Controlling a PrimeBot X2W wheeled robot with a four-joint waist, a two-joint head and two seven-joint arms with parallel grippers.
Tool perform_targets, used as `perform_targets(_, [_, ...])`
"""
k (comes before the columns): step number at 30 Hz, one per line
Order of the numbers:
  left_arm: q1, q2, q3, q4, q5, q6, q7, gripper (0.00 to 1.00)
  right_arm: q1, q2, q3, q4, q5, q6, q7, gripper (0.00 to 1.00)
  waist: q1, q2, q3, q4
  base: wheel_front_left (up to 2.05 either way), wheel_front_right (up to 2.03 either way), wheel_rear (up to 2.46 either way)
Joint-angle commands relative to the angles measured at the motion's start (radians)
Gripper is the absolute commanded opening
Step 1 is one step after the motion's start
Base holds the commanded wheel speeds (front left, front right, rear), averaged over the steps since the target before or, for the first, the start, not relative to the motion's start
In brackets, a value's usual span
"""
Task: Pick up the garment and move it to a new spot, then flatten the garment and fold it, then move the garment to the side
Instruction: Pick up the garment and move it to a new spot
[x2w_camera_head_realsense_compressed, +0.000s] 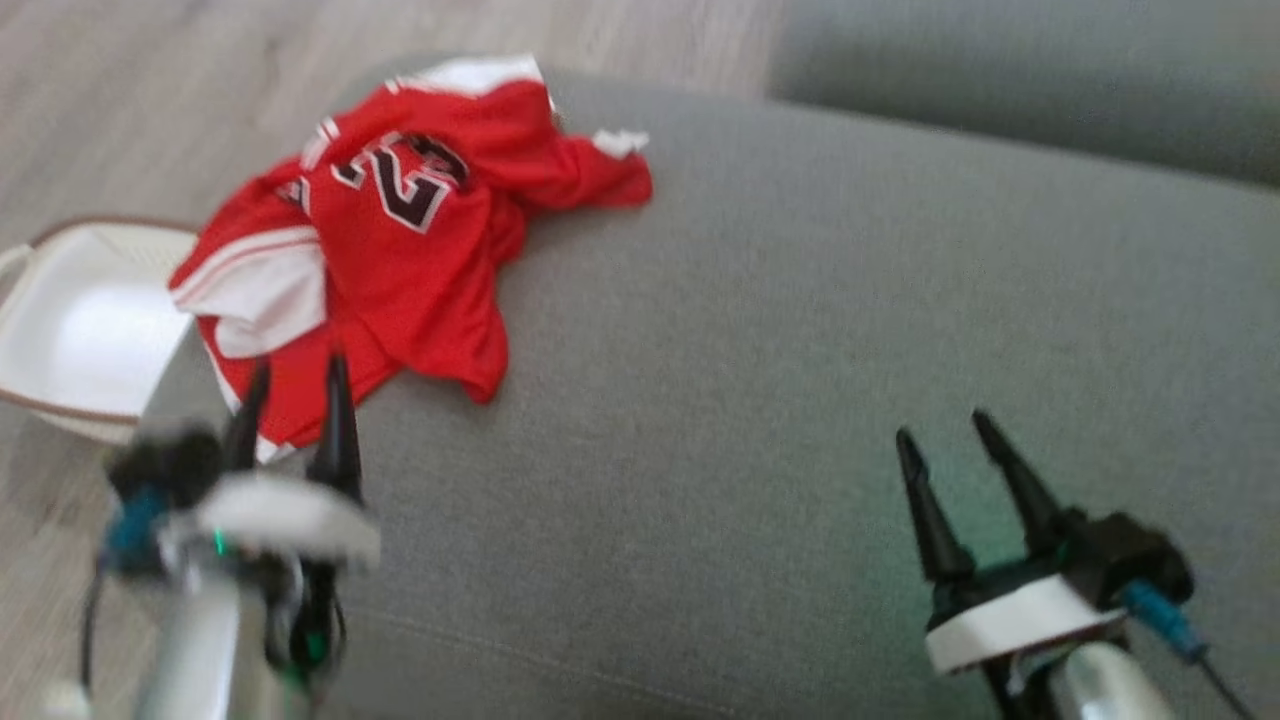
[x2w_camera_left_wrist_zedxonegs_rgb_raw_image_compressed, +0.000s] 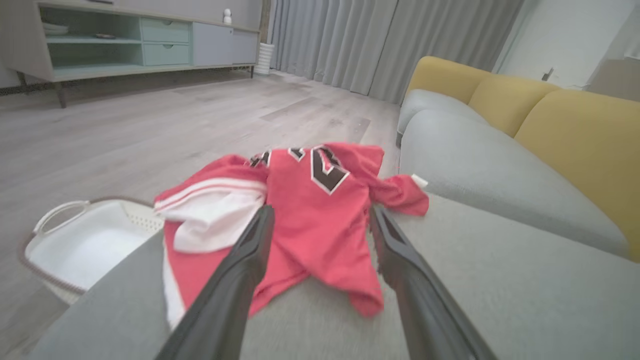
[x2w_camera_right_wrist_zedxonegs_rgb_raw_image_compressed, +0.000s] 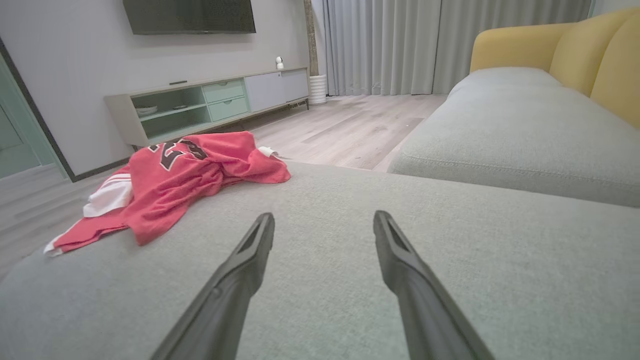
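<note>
Nearest, the right gripper hovers over the bare grey sofa cushion, fingers spread and empty. The left gripper, motion-blurred, is likewise spread, its tips at the near hem of the crumpled red jersey; contact is unclear. The jersey lies at the cushion's left edge, its number partly folded under, hiding part of the white laundry basket on the floor beyond.

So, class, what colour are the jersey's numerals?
Black with white outlines on the red jersey; clearest in the left wrist view.
</note>
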Motion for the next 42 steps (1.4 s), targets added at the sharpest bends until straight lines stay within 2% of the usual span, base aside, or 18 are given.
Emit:
perform_targets(1, [-0.160, 0.037, 0.038, -0.035, -0.006, -0.011, 0.027, 1.00, -0.077, -0.047, 0.024, -0.060, -0.012, 0.008, -0.011, 1.00, 0.0000, 0.0000, 0.133, -0.035, 0.00, 0.00, 0.00])
perform_targets(6, [-0.418, 0.076, 0.032, 0.035, -0.017, -0.020, 0.123, 1.00, -0.122, -0.131, 0.026, -0.151, -0.028, 0.008, 0.008, 1.00, 0.0000, 0.0000, 0.282, -0.043, 0.00, 0.00, 0.00])
perform_targets(7, [-0.418, 0.076, 0.032, 0.035, -0.017, -0.020, 0.123, 1.00, -0.122, -0.131, 0.026, -0.151, -0.028, 0.008, 0.008, 1.00, 0.0000, 0.0000, 0.282, -0.043, 0.00, 0.00, 0.00])
perform_targets(11, [-0.596, 0.111, 0.015, 0.174, -0.002, -0.022, 0.198, 1.00, -0.135, -0.184, 0.010, -0.248, -0.034, 0.008, 0.046, 1.00, 0.0000, 0.0000, 0.363, -0.052, 0.00, 0.00, 0.00])
perform_targets(16, [-0.753, 0.148, -0.021, 0.379, 0.038, -0.017, 0.268, 1.00, -0.116, -0.226, -0.012, -0.358, -0.035, 0.008, 0.093, 1.00, 0.0000, 0.0000, 0.416, -0.067, 0.00, 0.00, 0.00])
perform_targets(23, [-0.903, 0.190, -0.047, 0.610, 0.095, 0.041, 0.258, 1.00, -0.070, -0.248, -0.022, -0.467, -0.037, 0.008, 0.147, 1.00, 0.0000, 0.0000, 0.442, -0.095, 0.00, 0.00, 0.00])
perform_targets(26, [-0.938, 0.201, -0.067, 0.693, 0.114, 0.050, 0.278, 1.00, -0.051, -0.250, -0.024, -0.492, -0.034, 0.008, 0.159, 1.00, 0.0000, 0.0000, 0.437, -0.106, 0.00, 0.00, 0.00])
perform_targets(27, [-0.942, 0.201, -0.074, 0.723, 0.117, 0.046, 0.293, 0.97, -0.045, -0.251, -0.023, -0.496, -0.032, 0.008, 0.162, 1.00, 0.0000, 0.0000, 0.433, -0.110, 0.00, 0.00, 0.00])
perform_targets(28, [-0.944, 0.201, -0.082, 0.751, 0.120, 0.041, 0.309, 0.35, -0.041, -0.252, -0.022, -0.499, -0.030, 0.008, 0.165, 1.00, 0.0000, 0.0000, 0.429, -0.114, 0.00, 0.00, 0.00])
perform_targets(29, [-0.948, 0.201, -0.088, 0.772, 0.123, 0.039, 0.313, 0.00, -0.037, -0.252, -0.022, -0.501, -0.028, 0.008, 0.167, 1.00, 0.0000, 0.0000, 0.425, -0.117, 0.00, 0.00, 0.00])
perform_targets(35, [-0.958, 0.188, -0.111, 0.847, 0.127, 0.027, 0.278, 0.00, -0.027, -0.248, -0.021, -0.499, -0.022, 0.008, 0.172, 1.00, 0.0000, 0.0000, 0.391, -0.131, 0.00, 0.00, 0.00])
perform_targets(42, [-1.020, 0.206, -0.084, 0.815, 0.082, -0.012, 0.167, 0.00, -0.019, -0.222, -0.021, -0.468, -0.016, 0.008, 0.148, 1.00, 0.0000, 0.0000, 0.322, -0.144, 0.00, 0.00, 0.00])
